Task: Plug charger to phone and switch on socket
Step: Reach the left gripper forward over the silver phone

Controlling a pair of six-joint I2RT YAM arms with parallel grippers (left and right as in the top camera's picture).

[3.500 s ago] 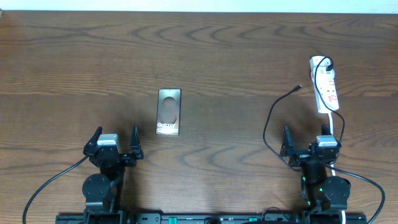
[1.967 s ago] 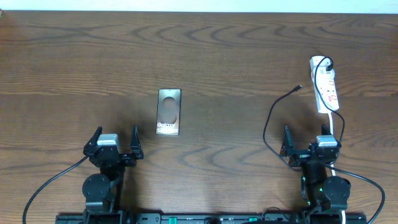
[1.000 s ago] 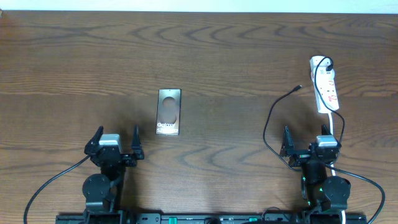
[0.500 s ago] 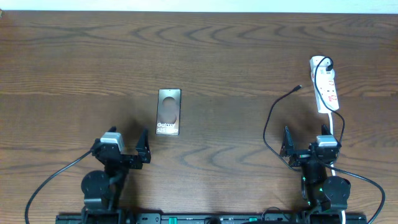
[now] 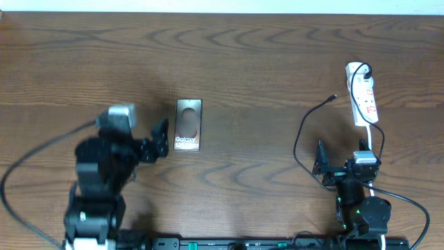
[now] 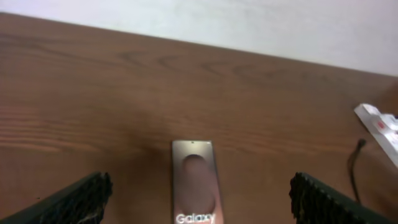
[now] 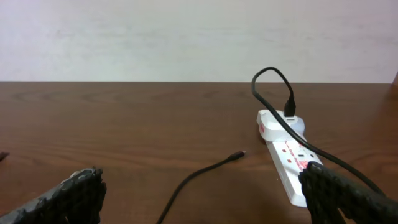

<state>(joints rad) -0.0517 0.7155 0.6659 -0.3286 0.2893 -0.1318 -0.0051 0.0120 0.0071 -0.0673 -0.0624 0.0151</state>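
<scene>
Dark wood-grain table (image 5: 250,62) fills the overhead view, and nothing of the task looks done on it yet. The phone (image 5: 188,125) lies flat left of centre, "Galaxy" lettering at its near end, with no cable in it. The socket (image 5: 364,94) lies well apart at the far right. The charger (image 5: 298,142) loops from it across the wood, and its connector (image 5: 335,98) rests loose just left of the strip, nowhere near the phone. The left gripper (image 5: 139,142) hangs just beside the phone's near end, blurred in this view. The right gripper (image 5: 343,167) sits low by its base, holding nothing. From the left wrist, the 2 fingers (image 6: 81,196) stand wide apart at the bottom corners with the phone between them, untouched as far as I can see. From the right wrist, that gripper's fingers are likewise spread wide and empty. The charger's other end is seated in the far end of the socket, and the loose connector lies on the table ahead. Whether the red switch is on I cannot tell. By my reading 2 steps are left — connector into phone, then the switch.
</scene>
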